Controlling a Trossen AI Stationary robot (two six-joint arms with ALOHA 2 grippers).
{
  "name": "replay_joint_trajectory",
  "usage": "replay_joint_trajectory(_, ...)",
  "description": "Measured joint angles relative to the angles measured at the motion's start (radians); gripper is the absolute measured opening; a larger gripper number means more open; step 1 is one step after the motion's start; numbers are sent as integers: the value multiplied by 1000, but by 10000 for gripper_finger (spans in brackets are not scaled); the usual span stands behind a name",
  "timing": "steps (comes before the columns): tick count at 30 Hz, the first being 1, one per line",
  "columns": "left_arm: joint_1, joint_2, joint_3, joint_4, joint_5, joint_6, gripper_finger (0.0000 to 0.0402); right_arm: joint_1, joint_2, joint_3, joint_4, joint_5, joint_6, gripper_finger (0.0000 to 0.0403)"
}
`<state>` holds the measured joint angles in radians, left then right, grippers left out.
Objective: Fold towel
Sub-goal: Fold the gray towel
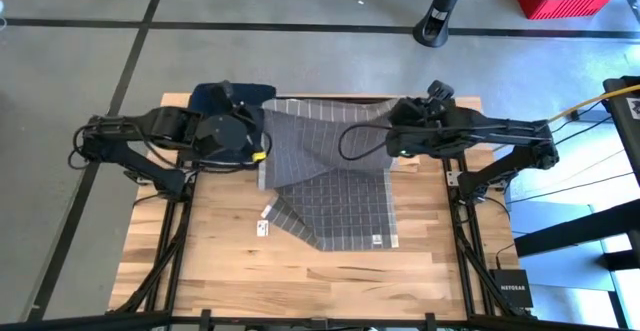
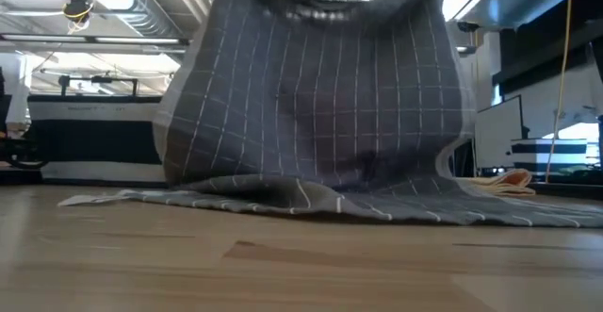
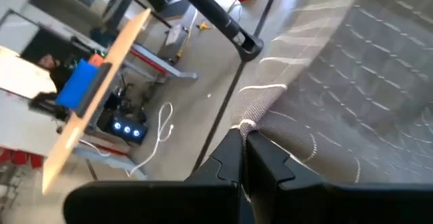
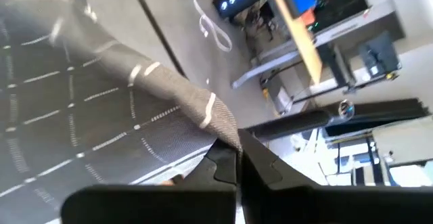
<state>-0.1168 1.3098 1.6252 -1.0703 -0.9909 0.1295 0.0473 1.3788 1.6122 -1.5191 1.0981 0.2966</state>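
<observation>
**Ana:** Grey checked cloth, that towel (image 1: 330, 186): its far edge is lifted off the wooden counter (image 1: 200, 261) near the far edge, while the near part still lies on the boards around the middle, with a loose flap towards the near left.

**Ben:** Who holds it?

**Ana:** Starting at the left: the left pincer (image 3: 242, 137) is pressed together on the towel's far left corner, only a small tip of hem showing between the fingers. The right pincer (image 4: 235, 145) is likewise pinching the far right corner, again by very little fabric.

**Ben:** So the risk is a slip?

**Ana:** I think so. With so shallow a bite, a quick pull could drag a corner free, and that side would drop and crumple. Also, the cloth sags between the two arms; if they travel unevenly or too close together, the fold line would likely land crooked.

**Ben:** And the part on the counter?

**Ana:** It looks already rumpled on the left. Dragging might bunch it further, or the near edge might slide instead of staying put.
</observation>
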Motion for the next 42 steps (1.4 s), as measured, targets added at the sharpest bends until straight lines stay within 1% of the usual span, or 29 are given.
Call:
replay_joint_trajectory(5, 62, 3, -37, 85, 10, -18, 1, -66, 0, -100, 48, -41, 40, 1)
replay_joint_trajectory(6, 79, 3, -55, 97, 29, -18, 1, -82, 0, -124, 70, -59, 40, 1)
replay_joint_trajectory(9, 140, 6, -128, 121, 126, -37, 1, -134, 0, -210, 175, -123, 21, 1)
replay_joint_trajectory(12, 214, 6, -229, 175, 282, -73, 1, -193, 2, -315, 327, -229, -42, 1)
replay_joint_trajectory(14, 263, 8, -307, 240, 371, -81, 1, -237, 2, -388, 442, -309, -81, 1)
replay_joint_trajectory(17, 322, 8, -422, 355, 475, -82, 1, -294, 4, -487, 599, -416, -108, 1)
replay_joint_trajectory(21, 373, 8, -527, 465, 542, -99, 1, -349, 5, -589, 775, -529, -123, 8)
replay_joint_trajectory(23, 385, 8, -554, 486, 563, -115, 1, -368, 5, -622, 829, -561, -134, 17)
replay_joint_trajectory(25, 390, 9, -558, 488, 566, -119, 2, -381, 5, -642, 871, -571, -140, 27)
replay_joint_trajectory(27, 392, 8, -557, 490, 567, -122, 9, -389, 5, -646, 876, -575, -146, 40)
replay_joint_trajectory(29, 396, 8, -557, 485, 573, -130, 27, -397, 5, -646, 875, -584, -157, 60)
replay_joint_trajectory(32, 405, 8, -557, 446, 601, -156, 70, -397, 5, -646, 862, -623, -175, 100)
replay_joint_trajectory(37, 407, 8, -557, 327, 664, -172, 135, -395, 5, -646, 821, -705, -189, 171)
replay_joint_trajectory(39, 405, 8, -557, 315, 725, -146, 151, -395, 5, -646, 819, -755, -203, 193)
replay_joint_trajectory(42, 399, 6, -557, 306, 862, -108, 162, -394, 4, -646, 790, -895, -234, 215)
